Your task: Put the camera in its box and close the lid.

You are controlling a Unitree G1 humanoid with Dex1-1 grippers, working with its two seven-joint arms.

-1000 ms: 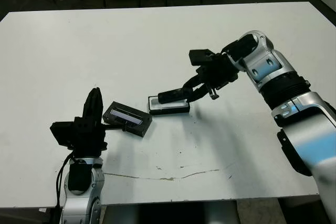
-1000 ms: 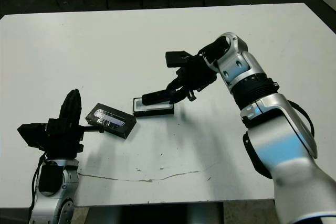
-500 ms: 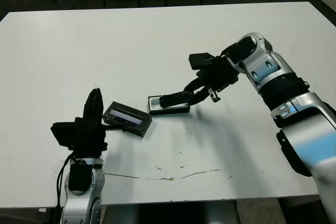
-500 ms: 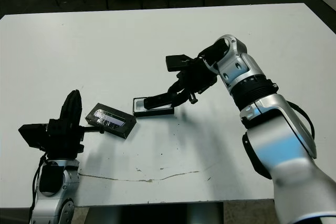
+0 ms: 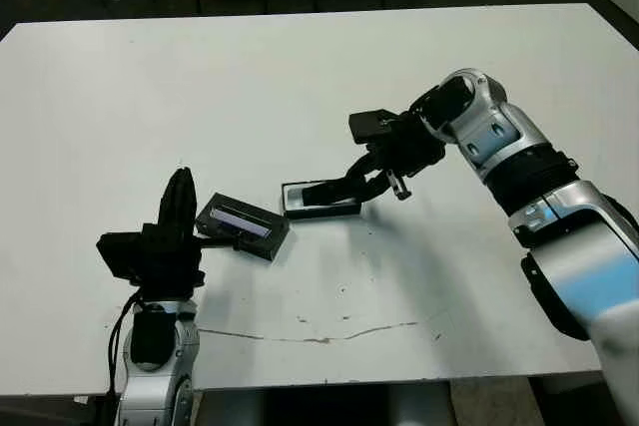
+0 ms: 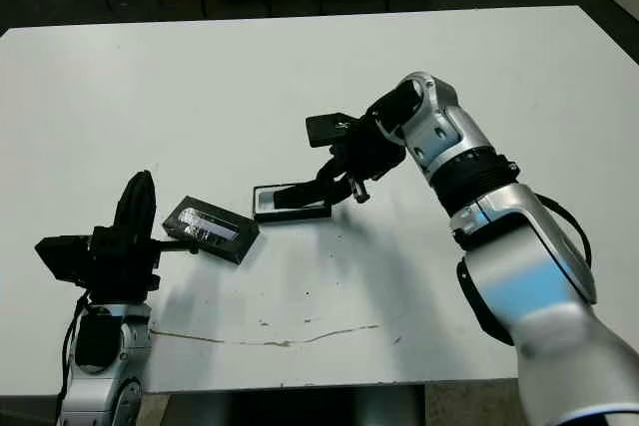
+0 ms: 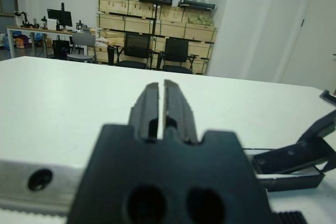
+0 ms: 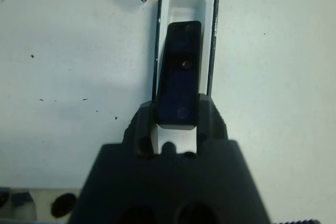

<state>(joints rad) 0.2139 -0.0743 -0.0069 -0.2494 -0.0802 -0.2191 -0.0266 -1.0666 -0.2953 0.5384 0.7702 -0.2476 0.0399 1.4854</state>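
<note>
While our right gripper (image 8: 178,121) clamps the camera (image 8: 180,80) over the white-lined box (image 5: 319,201) at mid-table, our left gripper (image 7: 163,103), jaws narrow, idles beside the lid (image 5: 243,225), left of the box.

No legible text, label, brand, number or sign in any view; the lid's (image 5: 243,226) pale strip shows no readable print.
</note>
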